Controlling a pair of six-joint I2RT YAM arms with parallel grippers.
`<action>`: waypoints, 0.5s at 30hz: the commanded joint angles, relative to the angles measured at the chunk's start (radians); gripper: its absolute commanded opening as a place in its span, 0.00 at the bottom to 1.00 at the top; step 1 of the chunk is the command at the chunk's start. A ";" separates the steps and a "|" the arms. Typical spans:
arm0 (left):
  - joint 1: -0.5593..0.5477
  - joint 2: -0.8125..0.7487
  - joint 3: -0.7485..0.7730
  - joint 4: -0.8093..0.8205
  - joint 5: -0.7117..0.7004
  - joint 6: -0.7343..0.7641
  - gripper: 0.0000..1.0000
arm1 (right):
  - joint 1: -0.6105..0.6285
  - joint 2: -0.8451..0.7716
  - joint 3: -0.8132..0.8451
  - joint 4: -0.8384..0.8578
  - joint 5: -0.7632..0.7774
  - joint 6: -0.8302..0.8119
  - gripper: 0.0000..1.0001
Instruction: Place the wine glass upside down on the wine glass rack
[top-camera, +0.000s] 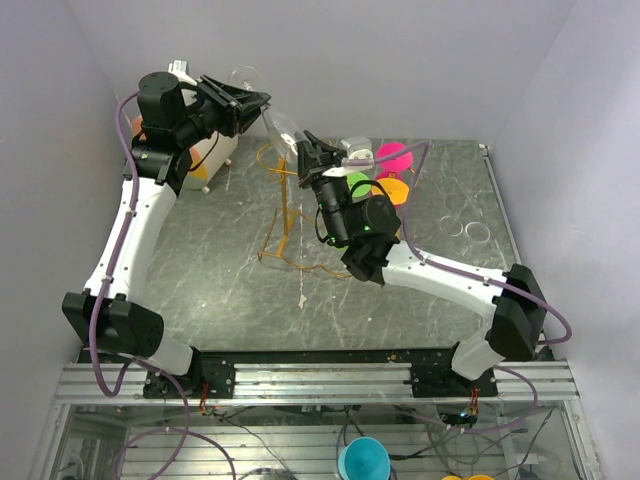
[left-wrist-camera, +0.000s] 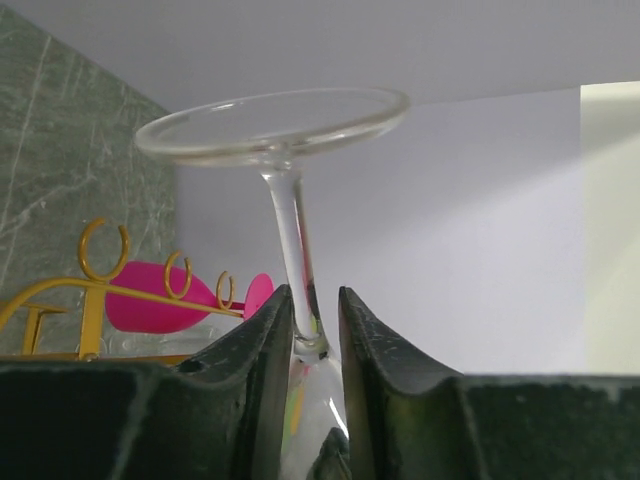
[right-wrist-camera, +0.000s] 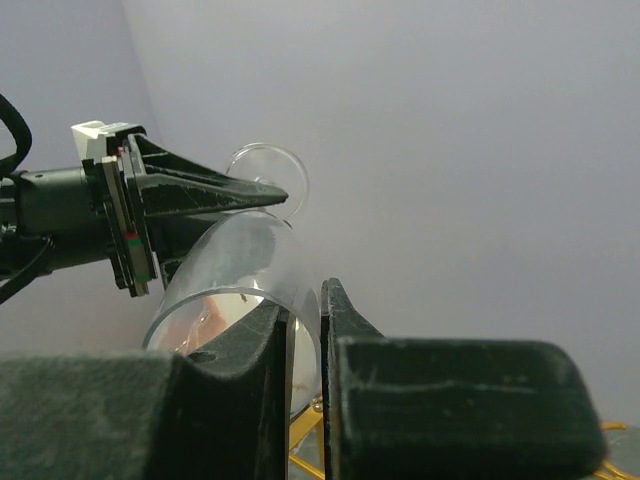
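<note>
— Holding the wine glass (top-camera: 278, 126) tilted in the air near the gold rack (top-camera: 283, 205), my right claw (right-wrist-camera: 305, 292) pinched on its rim. Grey marbled table (top-camera: 210, 260), pale walls (top-camera: 420, 60).
— The left claw (left-wrist-camera: 315, 297)?
— Straddles the stem; can't tell if it grips.

Largely hidden behind the left tool (left-wrist-camera: 315, 300) — the wine glass (left-wrist-camera: 287, 225) bowl.

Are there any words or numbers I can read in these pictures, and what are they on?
None can be read.
No words, numbers or signs show on the wine glass, the wine glass rack or the table.
The small white block shows no print that can be read.
</note>
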 joint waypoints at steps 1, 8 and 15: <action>0.013 -0.014 -0.011 0.088 0.031 -0.025 0.30 | 0.015 0.008 0.028 0.016 -0.007 -0.001 0.00; 0.020 -0.010 -0.012 0.168 0.064 0.104 0.07 | 0.018 0.005 0.028 -0.019 -0.042 0.012 0.00; 0.046 -0.018 0.050 0.124 0.166 0.473 0.07 | 0.020 -0.017 0.002 -0.069 -0.108 0.034 0.54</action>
